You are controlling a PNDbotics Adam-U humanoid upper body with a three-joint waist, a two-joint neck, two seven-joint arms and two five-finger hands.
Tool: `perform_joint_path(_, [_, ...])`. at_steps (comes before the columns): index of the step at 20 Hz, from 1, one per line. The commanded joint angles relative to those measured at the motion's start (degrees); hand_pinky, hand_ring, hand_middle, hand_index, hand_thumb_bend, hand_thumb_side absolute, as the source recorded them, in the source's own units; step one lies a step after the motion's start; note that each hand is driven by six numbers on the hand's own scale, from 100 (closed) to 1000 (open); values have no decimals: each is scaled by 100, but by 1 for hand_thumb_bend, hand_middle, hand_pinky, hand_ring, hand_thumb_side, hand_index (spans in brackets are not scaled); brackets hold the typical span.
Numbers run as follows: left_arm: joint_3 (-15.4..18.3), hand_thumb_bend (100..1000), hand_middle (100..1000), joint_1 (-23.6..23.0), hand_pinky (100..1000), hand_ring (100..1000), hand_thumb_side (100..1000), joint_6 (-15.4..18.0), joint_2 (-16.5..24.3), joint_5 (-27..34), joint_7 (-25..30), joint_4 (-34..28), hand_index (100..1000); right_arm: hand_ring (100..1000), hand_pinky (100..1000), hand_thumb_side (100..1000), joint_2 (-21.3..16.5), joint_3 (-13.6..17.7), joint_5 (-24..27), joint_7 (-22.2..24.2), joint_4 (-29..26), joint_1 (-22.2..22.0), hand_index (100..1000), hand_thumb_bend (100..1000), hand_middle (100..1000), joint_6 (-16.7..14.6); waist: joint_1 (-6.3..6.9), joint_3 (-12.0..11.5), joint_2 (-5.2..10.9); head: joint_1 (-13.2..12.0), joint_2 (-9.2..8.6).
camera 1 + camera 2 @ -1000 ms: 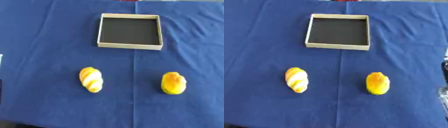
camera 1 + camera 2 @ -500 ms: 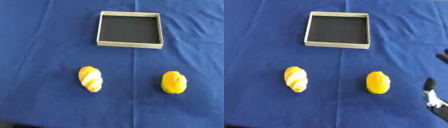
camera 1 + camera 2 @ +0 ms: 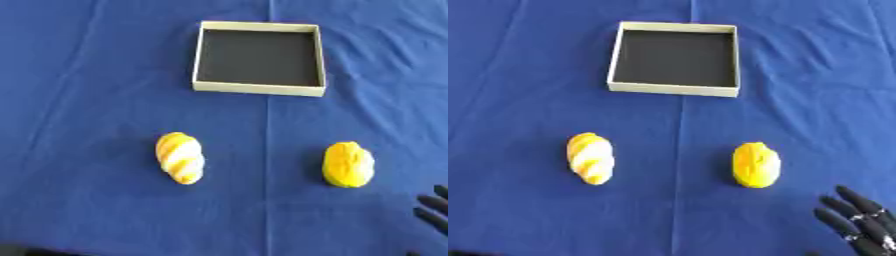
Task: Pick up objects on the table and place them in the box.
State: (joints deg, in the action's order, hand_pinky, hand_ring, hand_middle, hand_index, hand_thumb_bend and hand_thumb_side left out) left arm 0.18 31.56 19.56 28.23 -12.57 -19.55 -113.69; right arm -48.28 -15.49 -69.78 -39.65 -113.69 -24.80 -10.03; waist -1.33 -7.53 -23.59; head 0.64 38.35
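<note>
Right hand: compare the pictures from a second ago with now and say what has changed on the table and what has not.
The right hand has come down into view at the lower right corner, fingers straight and spread, near the plain yellow pastry but not touching it. Nothing has been taken hold of. The striped pastry, the plain yellow pastry and the empty box lie where they were on the blue cloth.

A blue cloth [image 3: 105,90] covers the bench and fills nearly the whole view — no wall, floor or window shows. A straight crease [image 3: 268,150] runs down the cloth's middle, with fainter folds slanting to its left. The light is even and soft, and shadows on the cloth are faint.
</note>
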Motion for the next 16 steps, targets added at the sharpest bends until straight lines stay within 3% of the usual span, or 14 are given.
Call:
perform_joint_path(1, [-5,100,785,25,877,944,579,8,195,61,66,-91,796,955,824,638,-401,-127,-242,171,-90,37,891,100,854,202,-3,-13,105,26,-75])
perform_joint_path(6, [-14,100,786,4,877,945,579,2,216,79,103,-91,796,950,823,624,-627,127,354,81,-90,433,891,100,849,47,-22,-4,120,26,-85])
perform_joint_path(11, [-23,100,786,4,877,945,579,-7,237,82,121,-91,796,953,822,624,-887,628,1316,122,-90,812,896,100,844,-443,-46,37,148,-4,-123])
perform_joint_path(16, [-37,100,787,-11,877,946,579,-24,256,85,146,-91,795,964,822,625,-1250,1088,2328,507,-90,1176,900,100,840,-844,-67,66,180,-14,-142])
